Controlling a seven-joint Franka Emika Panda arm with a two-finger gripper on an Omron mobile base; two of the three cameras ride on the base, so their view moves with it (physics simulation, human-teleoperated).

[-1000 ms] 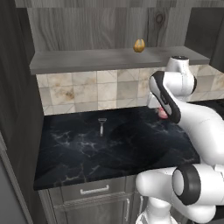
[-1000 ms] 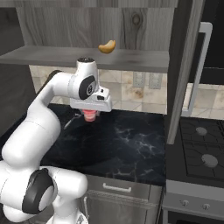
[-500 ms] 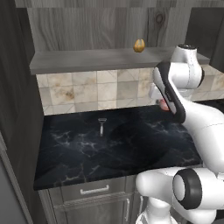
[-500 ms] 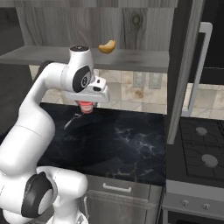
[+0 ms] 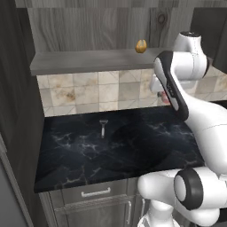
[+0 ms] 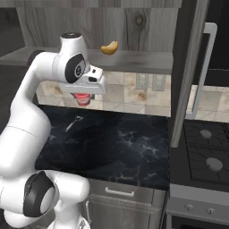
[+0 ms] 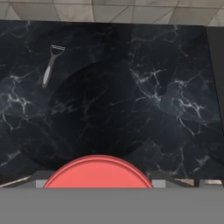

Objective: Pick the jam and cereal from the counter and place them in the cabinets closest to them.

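Jam (image 6: 82, 99): squat red jar, held in end effector (image 6: 83, 101), above counter (image 6: 120, 147).

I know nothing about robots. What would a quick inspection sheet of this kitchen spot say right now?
Surface: black marble counter, bare in the middle.
Job's things: red jam held in the air under the hand, clear of the counter; cereal: nothing seen.
Clutter: small grey peeler lying flat on the counter; golden-brown crescent-shaped thing on the cabinet shelf.
Hand: closed on the jam.
Cables: nothing seen.
Surroundings: tiled backsplash, stove, drawers below.
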